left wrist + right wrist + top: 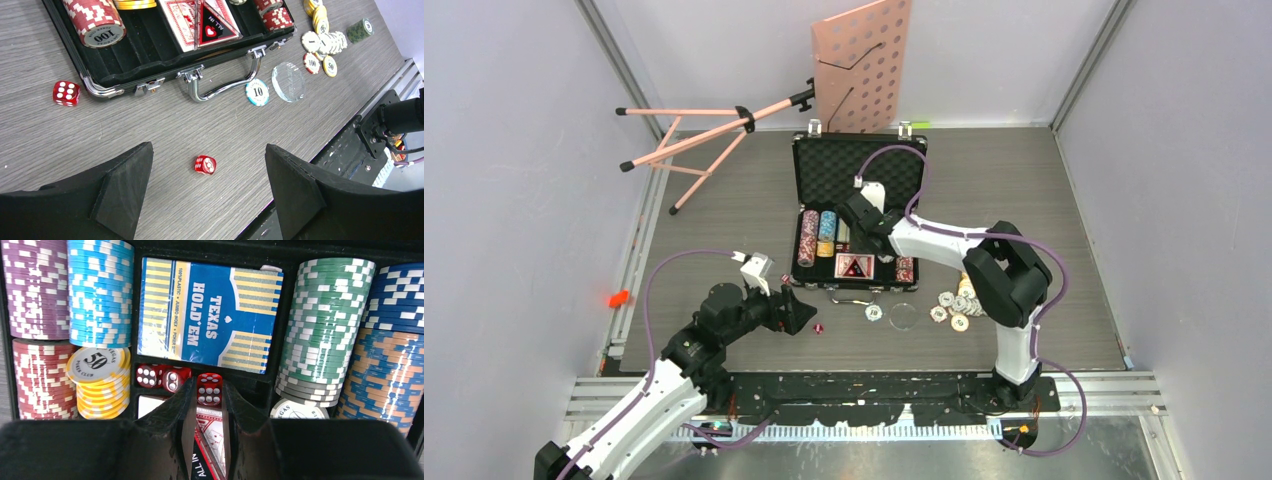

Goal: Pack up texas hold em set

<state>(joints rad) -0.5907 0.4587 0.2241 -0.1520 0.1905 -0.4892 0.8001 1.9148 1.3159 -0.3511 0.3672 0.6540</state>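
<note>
Open briefcase point(829, 170) mid-table, toward far edge. Packed so far: chip stacks point(100, 290), card deck point(210, 315), two dice point(160, 377). R gripper point(209, 401): pinched on red die point(210, 384) over centre slot, not yet dropped. L gripper point(207, 150): spread wide, empty, above loose die point(205, 165) nr near edge. Yet to pack: corner die point(66, 93), scattered chips point(322, 42), clear disc point(288, 81). Then shut lid, latch.

Grey wood-grain table point(1024, 190), open briefcase point(824, 175), loose chips point(954, 305), stray die point(205, 165)
</note>
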